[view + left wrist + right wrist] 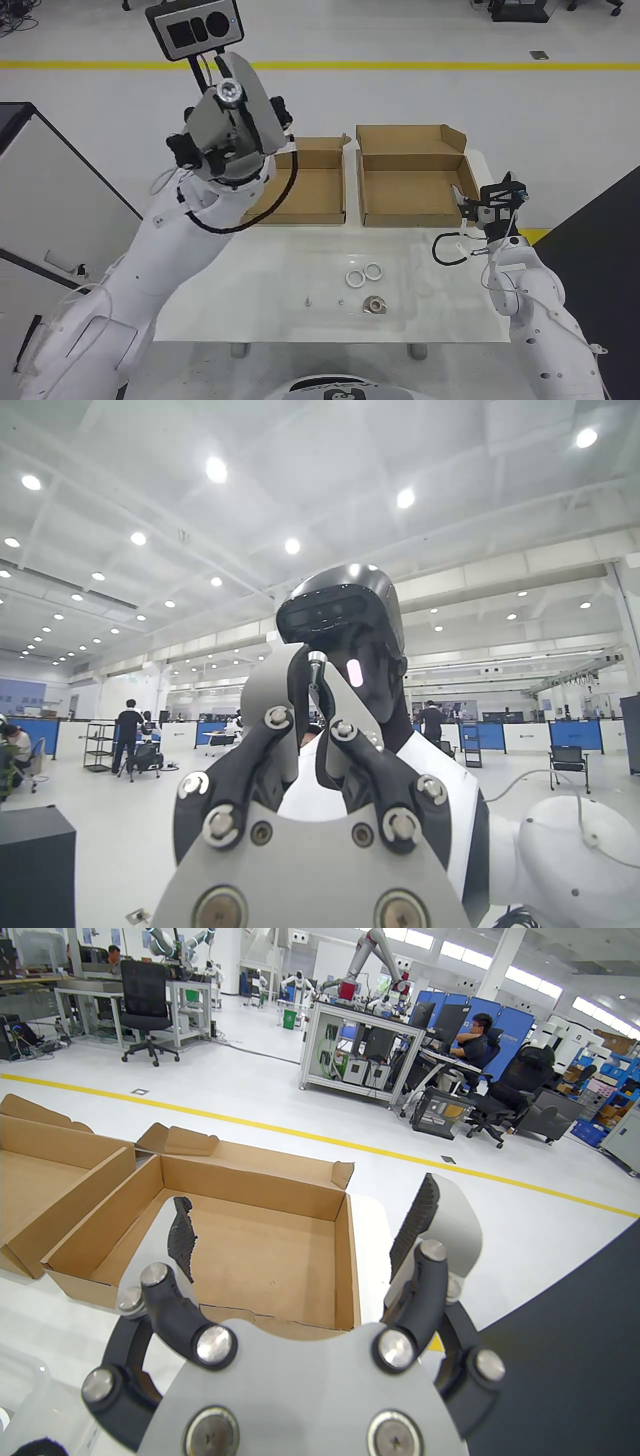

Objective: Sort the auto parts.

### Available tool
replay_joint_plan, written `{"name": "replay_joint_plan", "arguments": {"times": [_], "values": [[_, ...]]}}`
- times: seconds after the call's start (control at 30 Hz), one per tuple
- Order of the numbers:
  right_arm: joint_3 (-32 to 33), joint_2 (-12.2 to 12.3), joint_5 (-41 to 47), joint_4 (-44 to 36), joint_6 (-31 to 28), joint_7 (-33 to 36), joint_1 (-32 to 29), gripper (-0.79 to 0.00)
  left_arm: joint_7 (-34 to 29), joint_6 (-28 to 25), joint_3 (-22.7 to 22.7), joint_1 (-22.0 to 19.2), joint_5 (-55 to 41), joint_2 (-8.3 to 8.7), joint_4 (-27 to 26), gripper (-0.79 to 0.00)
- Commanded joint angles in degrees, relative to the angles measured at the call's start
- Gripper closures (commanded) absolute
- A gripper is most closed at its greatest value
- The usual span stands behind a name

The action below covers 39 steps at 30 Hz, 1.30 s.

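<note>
High above the desk: the left gripper (pixel 312 676) sits close under the overhead camera. Its jaws are clamped on a small silver bolt with a coiled shank (pixel 316 667). The grip is low on the shank, so the head stands free, probably so the part can be identified before a box is chosen.
Right edge of the desk: the right gripper (pixel 302 1200) hangs by the near right corner of the right-hand brown cardboard box (pixel 345 1248). Its jaws are spread wide and hold nothing. It looks parked clear of the parts.
Back of the desk: that box and the left-hand brown cardboard box (pixel 320 190) stand side by side with their flaps folded back, so parts can be dropped in from above. What shows of their floors is bare.
Front of the white desk (pixel 260 290): two white rings (pixel 355 278) lie just beside each other, with a grey metal fitting (pixel 375 305) near them. A thin small fastener (pixel 308 299) lies apart to one side. All of these are unsorted.
Progress: sorting seems barely begun, and the bolt has yet to reach a box.
</note>
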Motion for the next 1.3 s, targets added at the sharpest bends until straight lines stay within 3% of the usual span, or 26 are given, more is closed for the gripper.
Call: {"name": "replay_joint_plan", "arguments": {"times": [0.0,0.47,0.8,1.27], "values": [[0.0,0.0,0.0,0.0,0.0,0.0,0.0,-0.785,-0.86,0.88,-0.74,0.15,1.07,-0.22,0.44,0.0],[0.0,0.0,0.0,0.0,0.0,0.0,0.0,-0.785,-4.08,4.93,-3.63,1.45,13.43,-0.99,3.44,0.0],[0.0,0.0,0.0,0.0,0.0,0.0,0.0,-0.785,-3.81,3.83,-3.93,3.52,1.41,-2.42,1.12,0.0],[0.0,0.0,0.0,0.0,0.0,0.0,0.0,-0.785,-4.55,4.57,-4.58,3.46,2.34,-2.57,1.35,0.0]]}}
